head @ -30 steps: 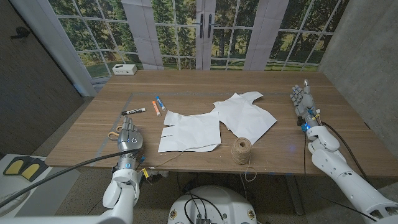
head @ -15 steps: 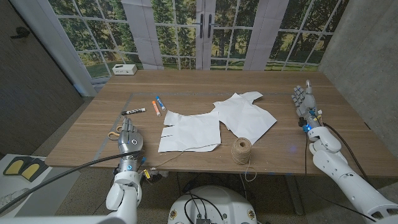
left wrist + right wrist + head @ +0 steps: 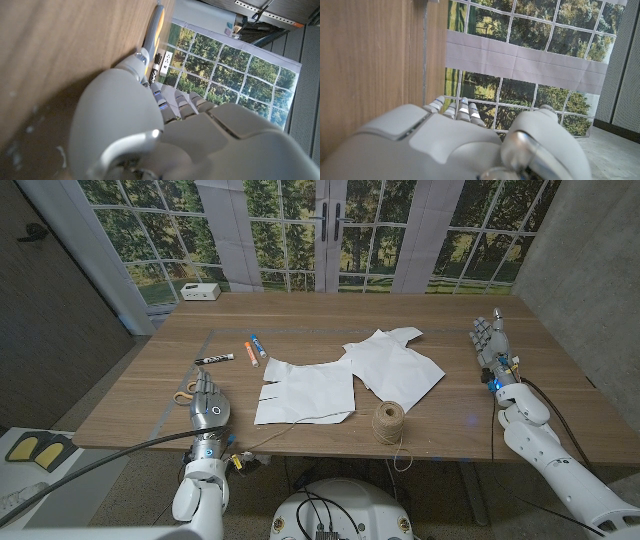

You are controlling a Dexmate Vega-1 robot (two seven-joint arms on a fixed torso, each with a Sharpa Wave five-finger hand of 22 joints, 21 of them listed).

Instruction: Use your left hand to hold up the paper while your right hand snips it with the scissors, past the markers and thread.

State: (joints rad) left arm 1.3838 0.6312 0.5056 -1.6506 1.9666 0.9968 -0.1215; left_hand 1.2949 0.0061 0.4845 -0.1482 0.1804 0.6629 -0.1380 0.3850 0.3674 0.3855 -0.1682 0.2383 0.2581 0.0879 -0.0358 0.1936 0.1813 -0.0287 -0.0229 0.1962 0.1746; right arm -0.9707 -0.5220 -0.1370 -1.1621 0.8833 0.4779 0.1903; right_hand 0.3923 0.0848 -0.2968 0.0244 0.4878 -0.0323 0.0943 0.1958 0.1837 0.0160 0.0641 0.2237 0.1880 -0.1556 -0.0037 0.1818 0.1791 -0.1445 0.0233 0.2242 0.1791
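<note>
Left robot hand [image 3: 208, 402]: grey and white, placed at the near left of the brown wooden counter [image 3: 150, 385], fingers apart and extended, nothing gripped. Just beside it, at its outer side, the tan looped handles of what is judged to be the pair of scissors [image 3: 183, 392] are seen, largely hidden by the hand; contact cannot be told. In the left wrist view the same robot hand [image 3: 165, 130] is seen close against the counter surface.

Right robot hand [image 3: 490, 342]: held near the right edge of the counter, fingers spread and pointing away from the robot, nothing held. It is kept well apart from the paper and from the scissors, so the cutting tool is judged not yet taken up by the hand meant to use it.

White paper [image 3: 345, 375]: two overlapping sheets laid flat at mid-counter between the hands, the nearer sheet notched along its left edge. It is not yet lifted.

Ball of brown twine [image 3: 389, 420]: set upright at the near edge of the paper, a loose strand trailing leftward along the counter front and another hanging off the edge.

Markers: a black and white marker [image 3: 214, 359], an orange marker [image 3: 250, 351] and a blue marker [image 3: 258, 343] are laid between the left robot hand and the paper's far left corner, clear of the sheet.

Small white box [image 3: 201, 291]: placed at the far left corner, well apart from the work.
</note>
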